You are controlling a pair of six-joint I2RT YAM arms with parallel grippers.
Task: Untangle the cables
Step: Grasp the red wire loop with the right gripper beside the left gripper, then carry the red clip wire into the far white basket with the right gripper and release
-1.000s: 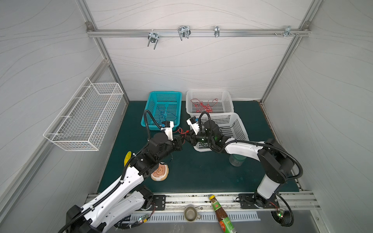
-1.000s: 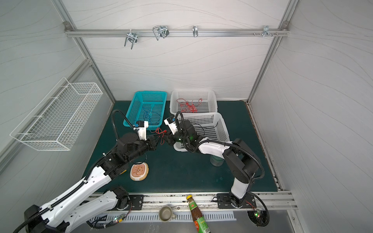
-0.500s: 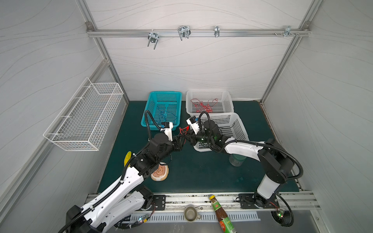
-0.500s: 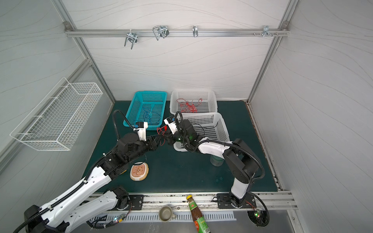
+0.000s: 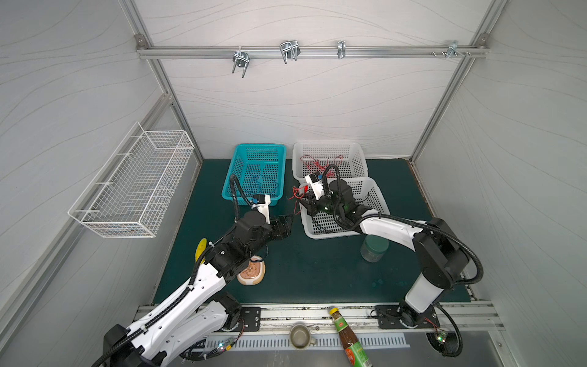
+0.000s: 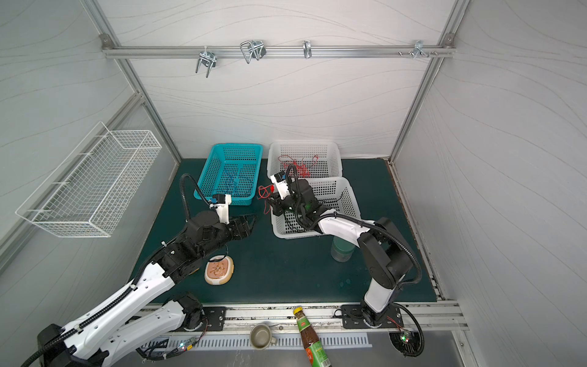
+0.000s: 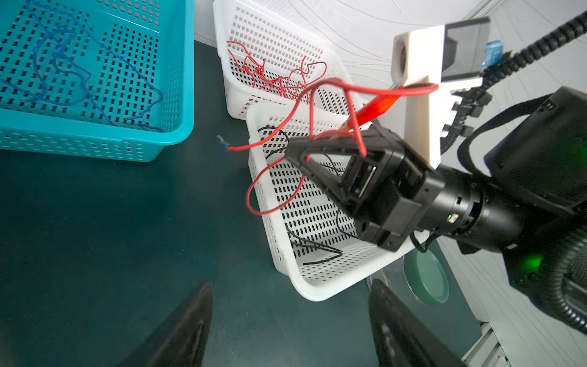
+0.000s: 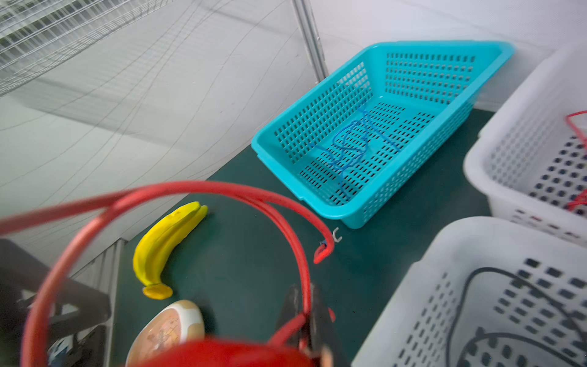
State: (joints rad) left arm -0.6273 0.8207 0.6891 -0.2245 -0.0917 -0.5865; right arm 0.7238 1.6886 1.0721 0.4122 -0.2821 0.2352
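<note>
Beside teal basket (image 8: 397, 190), red cable (image 8: 206, 186), banana (image 8: 165, 238) apart

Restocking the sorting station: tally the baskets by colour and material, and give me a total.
Teal plastic basket: 1
White plastic baskets: 2
White wire basket: 1
Total: 4

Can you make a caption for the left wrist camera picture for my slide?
Right end effector pinches a red cable beside the nearer white basket; blue cables lie in the teal basket.
</note>
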